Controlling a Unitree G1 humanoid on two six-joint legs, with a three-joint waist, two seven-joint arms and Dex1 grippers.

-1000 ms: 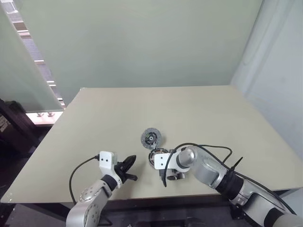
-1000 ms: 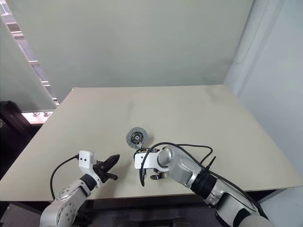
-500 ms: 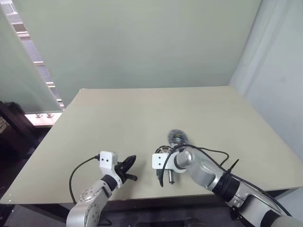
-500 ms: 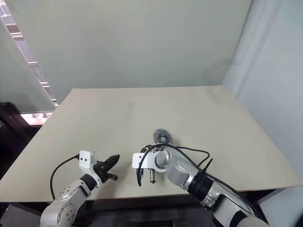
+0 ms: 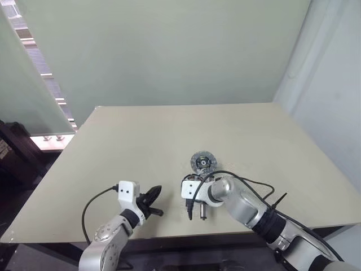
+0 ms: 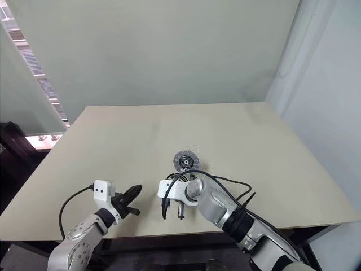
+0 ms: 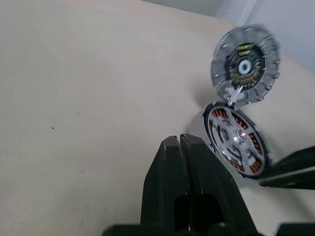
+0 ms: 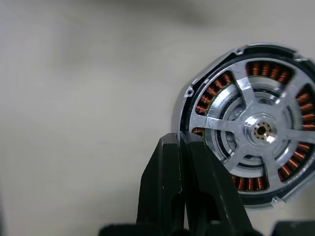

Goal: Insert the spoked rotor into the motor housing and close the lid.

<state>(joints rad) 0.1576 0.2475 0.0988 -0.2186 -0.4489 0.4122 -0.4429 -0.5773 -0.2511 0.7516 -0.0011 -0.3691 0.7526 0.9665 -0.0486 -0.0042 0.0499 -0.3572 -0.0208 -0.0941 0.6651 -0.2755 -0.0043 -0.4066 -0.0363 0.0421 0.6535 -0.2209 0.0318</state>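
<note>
The right pincer (image 8: 181,147) is pressed together and holds nothing; its tips sit at the rim of the motor housing (image 8: 251,128). The spoked rotor (image 8: 256,129) already lies inside the housing, over the copper coils. The lid (image 7: 245,65) stands tipped up at the far edge of the housing and seems to touch it, though that spot is hard to see. The left pincer (image 7: 179,147) is pressed together too, near the housing, above the worktop (image 5: 141,141). The lid looks hard, smooth and slippery, so take it by its rim.
</note>
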